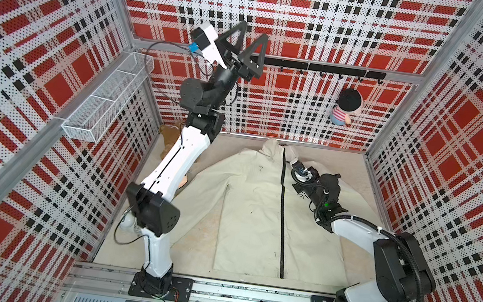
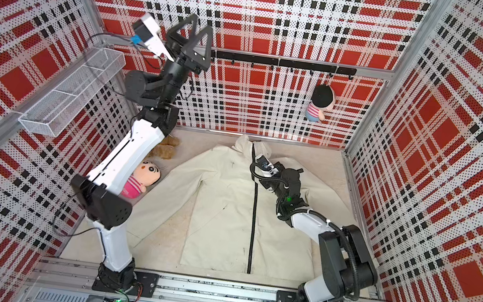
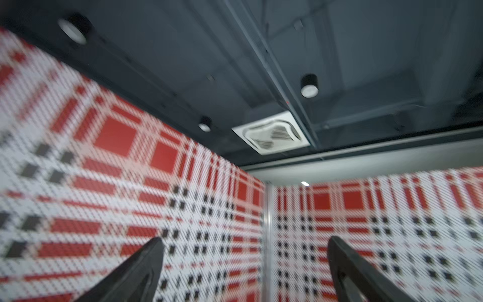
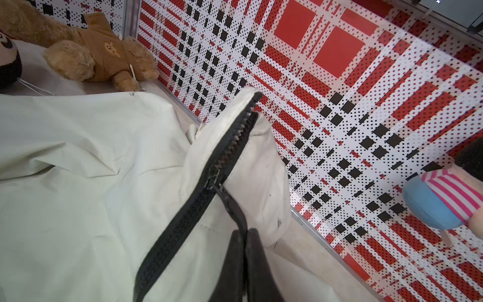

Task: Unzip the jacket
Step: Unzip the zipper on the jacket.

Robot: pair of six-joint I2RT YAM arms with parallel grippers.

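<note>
Well, the left gripper (image 1: 254, 30) hangs spread and empty, high over the table's (image 1: 228, 146) left side. The jacket (image 1: 251, 211) lies flat mid-table, collar at the back edge. The right gripper (image 4: 245, 232) pinches the zipper pull (image 4: 231, 206) near the collar; I'd draw it straight toward the front edge.

One jacket (image 1: 252, 198), with one zipper (image 1: 282, 228) and one zipper pull (image 4: 230, 204).

Two robot arms, each with one tool: the left tool (image 1: 254, 30) and the right tool (image 4: 245, 235).

Three soft toys:
- one teddy bear (image 4: 99, 52) at 10 o'clock on the bench (image 1: 222, 142)
- one doll (image 2: 143, 176) at 9 o'clock on the bench
- one hanging doll (image 1: 347, 109) at 1 o'clock on the back wall

One wire basket (image 1: 106, 97), split into three compartments.

One hook rail (image 1: 319, 67); its hooks are too small to count.

In the left wrist view, three round ceiling lamps (image 3: 309, 86) and one vent (image 3: 271, 133).
</note>
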